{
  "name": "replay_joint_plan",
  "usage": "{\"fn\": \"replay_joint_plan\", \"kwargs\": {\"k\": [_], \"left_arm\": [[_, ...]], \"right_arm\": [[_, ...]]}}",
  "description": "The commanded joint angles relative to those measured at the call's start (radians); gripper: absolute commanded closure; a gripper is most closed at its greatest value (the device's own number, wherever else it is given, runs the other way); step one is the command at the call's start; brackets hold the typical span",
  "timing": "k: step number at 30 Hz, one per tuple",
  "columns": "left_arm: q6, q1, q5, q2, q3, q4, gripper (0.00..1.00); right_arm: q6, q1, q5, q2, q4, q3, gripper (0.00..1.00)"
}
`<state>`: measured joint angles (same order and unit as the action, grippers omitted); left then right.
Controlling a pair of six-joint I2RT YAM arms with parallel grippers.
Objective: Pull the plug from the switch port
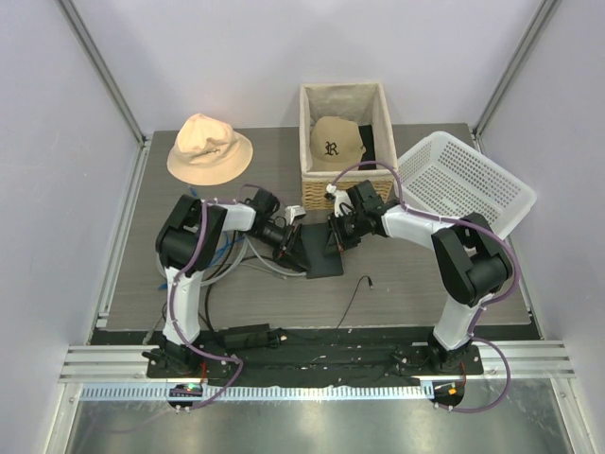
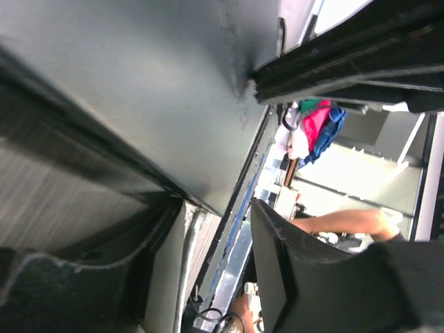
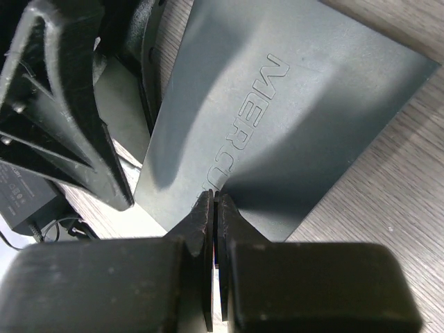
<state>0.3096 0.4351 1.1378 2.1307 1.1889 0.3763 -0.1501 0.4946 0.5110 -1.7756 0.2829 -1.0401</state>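
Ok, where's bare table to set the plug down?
Bare table between switch and right arm, crossed only by one thin cable; also between hat and wicker basket. Crowded left of the switch: tangled cables.

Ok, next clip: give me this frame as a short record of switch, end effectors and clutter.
switch: flat dark box mid-table, embossed lettering on top
left end effector: open, at the switch's left side near the cables
right end effector: shut, tips on the switch's top
plug: not discernible
clutter: bucket hat, wicker basket holding a cap, tilted white basket
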Motion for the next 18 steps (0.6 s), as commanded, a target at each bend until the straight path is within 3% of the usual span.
{"fn": "replay_joint_plan", "kwargs": {"k": [1, 2, 4, 13, 18], "left_arm": [[-0.272, 0.011, -0.041, 0.081, 0.021, -0.009, 0.5], [-0.306, 0.011, -0.042, 0.087, 0.049, 0.092, 0.5], [-0.349, 0.013, -0.062, 0.106, 0.064, 0.133, 0.5], [-0.317, 0.044, -0.306, -0.001, 0.032, 0.134, 0.51], [-0.277, 0.047, -0.337, 0.014, 0.034, 0.142, 0.51]], "right_arm": [[0.035, 0.007, -0.104, -0.064, 0.081, 0.029, 0.99], [0.034, 0.007, -0.108, -0.062, 0.081, 0.029, 0.99], [0.034, 0.007, -0.108, -0.058, 0.081, 0.031, 0.99], [0.04, 0.007, -0.124, -0.028, 0.082, 0.035, 0.99], [0.041, 0.007, -0.126, -0.013, 0.075, 0.043, 0.99]]}}
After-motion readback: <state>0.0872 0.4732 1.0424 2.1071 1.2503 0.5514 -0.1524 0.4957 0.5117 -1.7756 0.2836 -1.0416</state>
